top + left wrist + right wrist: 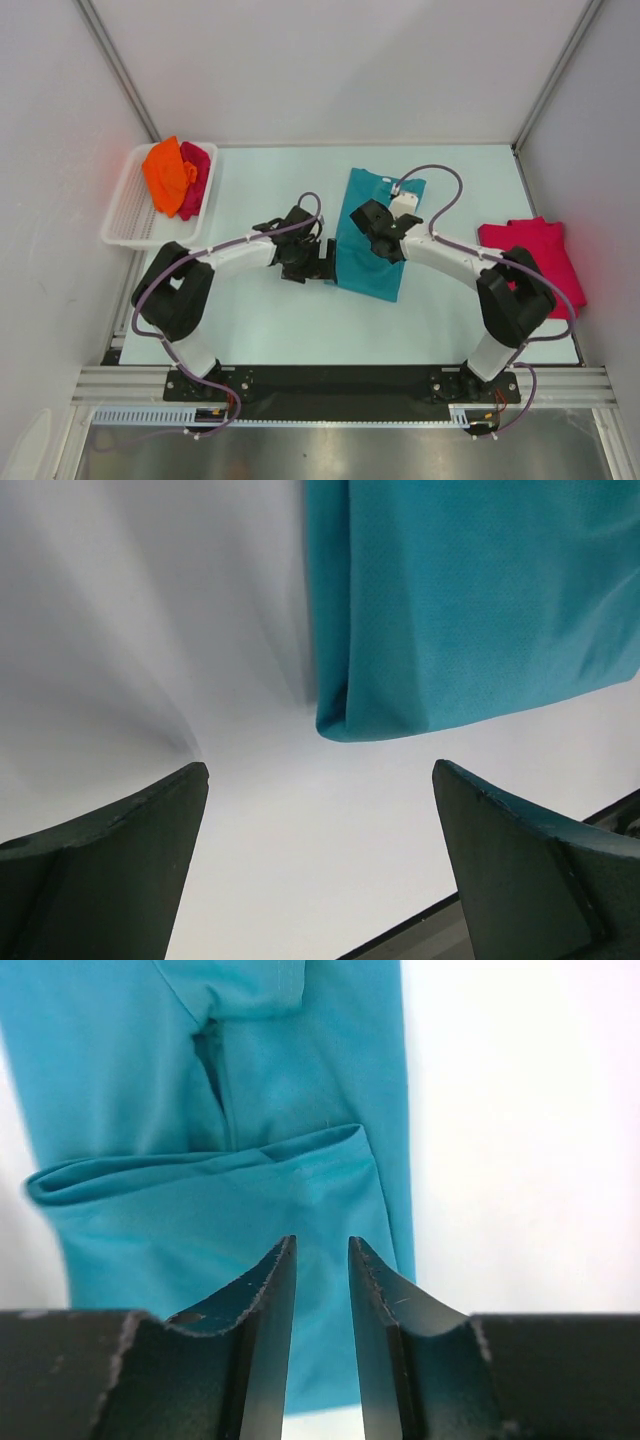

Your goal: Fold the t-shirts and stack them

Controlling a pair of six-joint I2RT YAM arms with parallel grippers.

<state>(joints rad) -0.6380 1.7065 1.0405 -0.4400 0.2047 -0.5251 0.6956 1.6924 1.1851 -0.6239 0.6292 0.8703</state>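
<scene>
Overhead view of two white-and-black robot arms reaching inward over a pale table (260, 320). Between them, a teal t-shirt (372, 240) folded into a long strip, lying lengthwise away from the arm bases.

Left gripper (322, 262): spread wide, holding nothing. Sits low just beside the strip's near end, on its left edge. From the left wrist camera, dark fingers (110, 870) far apart at the bottom corners, with bare table between them. Rounded cloth corner straight ahead and slightly right of the gap, near but apart. Side edge running directly away from the hand, hem running off to its right.

Right gripper (378, 238): all but closed, only a narrow slit showing, no cloth seen pinched. Hangs over the strip's middle. From the right wrist camera, teal cloth beneath and ahead of the fingertips (280, 1260), a turned-over flap crossing just beyond them, bare table to the hand's right. Cannot tell whether the tips touch the cloth.

Probably a fold across the strip's length next. Near corner closest to the left hand, a short reach forward and right.

Well off to the left hand's outer side, an orange t-shirt (165, 175) and a crimson-pink t-shirt (196, 180) heaped in a white basket (125, 225). Second crimson-pink t-shirt (535, 250) on the table beyond the right arm.
</scene>
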